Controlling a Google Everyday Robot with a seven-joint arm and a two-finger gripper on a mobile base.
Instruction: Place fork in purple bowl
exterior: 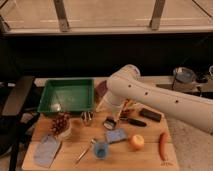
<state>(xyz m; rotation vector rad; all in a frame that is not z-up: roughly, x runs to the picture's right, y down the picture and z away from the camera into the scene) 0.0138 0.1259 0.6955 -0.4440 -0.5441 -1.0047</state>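
The fork [85, 151] is a slim silvery piece lying slantwise on the wooden board near its front edge, just left of the small blue cup [101, 149]. The purple bowl [101, 88] sits at the back of the board, right of the green tray, and my white arm hides most of it. My gripper [106, 107] hangs at the arm's end just in front of the purple bowl. It is well behind the fork and above the board.
A green tray [67, 96] stands at the back left, with grapes [61, 123] in front of it. A black-handled utensil [131, 121], a blue sponge [116, 135], an orange fruit [136, 142], a carrot [162, 145] and a black block [151, 115] lie to the right. A grey-blue pouch [46, 150] lies front left.
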